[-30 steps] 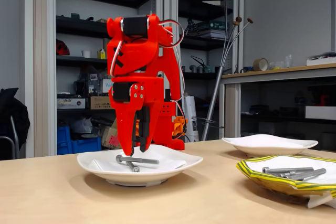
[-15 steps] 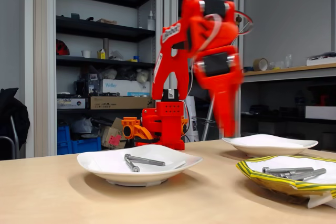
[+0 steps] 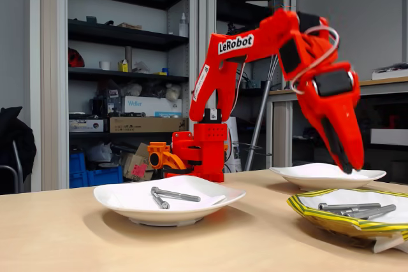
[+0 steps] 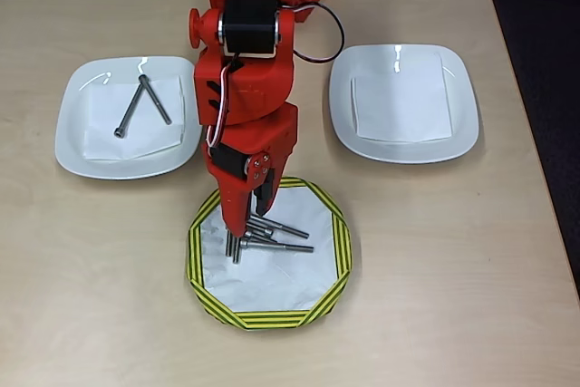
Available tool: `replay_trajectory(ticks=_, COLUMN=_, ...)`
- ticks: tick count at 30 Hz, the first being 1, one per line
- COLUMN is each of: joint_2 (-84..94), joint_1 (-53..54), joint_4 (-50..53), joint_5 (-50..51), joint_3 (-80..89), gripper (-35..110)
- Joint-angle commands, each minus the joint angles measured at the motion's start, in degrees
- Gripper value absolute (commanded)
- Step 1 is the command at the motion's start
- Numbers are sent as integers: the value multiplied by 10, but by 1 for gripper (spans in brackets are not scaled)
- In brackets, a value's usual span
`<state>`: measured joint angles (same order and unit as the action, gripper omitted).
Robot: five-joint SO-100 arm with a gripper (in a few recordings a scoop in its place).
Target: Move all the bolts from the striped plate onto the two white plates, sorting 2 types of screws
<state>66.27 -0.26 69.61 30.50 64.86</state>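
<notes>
Claw (image 4: 246,224) of red arm is hanging over yellow-rimmed, green-striped paper plate (image 4: 337,251), fingers partly open, gripping nothing we're seeing. Grey metal bolts (image 4: 269,236) are lying there; 2 more bolts (image 4: 145,101) on left white plate (image 4: 72,147). Right white plate (image 4: 462,115) w/ paper square only.

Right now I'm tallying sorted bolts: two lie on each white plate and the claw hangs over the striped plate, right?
Not quite. In the overhead view, two bolts lie on one white plate; the other white plate holds none. The claw does hang over the striped plate.
</notes>
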Motion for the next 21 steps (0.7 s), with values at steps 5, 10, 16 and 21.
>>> replay_trajectory(ticks=5, joint_2=-12, joint_1=-33, joint_4=-13, joint_5=42, joint_3=4, gripper=13)
replay_trajectory(ticks=10, joint_2=-43, joint_1=-41, joint_4=-51, joint_5=48, joint_3=1, gripper=12)
replay_trajectory(ticks=16, joint_2=-68, joint_1=-47, joint_4=-85, joint_5=54, joint_3=0, gripper=12)
replay_trajectory(ticks=21, joint_2=-89, joint_1=-47, joint_4=-98, joint_5=57, joint_3=-8, gripper=11)
